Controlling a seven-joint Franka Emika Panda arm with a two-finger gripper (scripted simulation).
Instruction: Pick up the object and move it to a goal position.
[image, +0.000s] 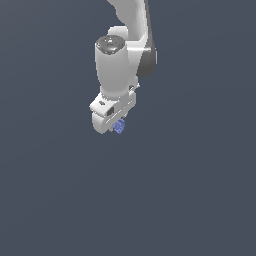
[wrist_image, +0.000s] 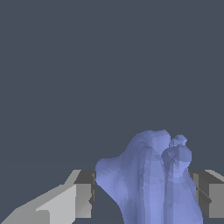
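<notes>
The object (image: 119, 127) is a tiny periwinkle-blue lumpy piece, peeking out under the white hand in the exterior view. In the wrist view the object (wrist_image: 151, 179) fills the space between the two grey fingers (wrist_image: 83, 194), touching both. My gripper (image: 115, 126) is shut on it. The white arm hangs down from above in the exterior view, and the hand hides most of the piece there.
A plain dark blue-grey surface (image: 190, 200) fills the background in both views. No other objects, walls or edges show.
</notes>
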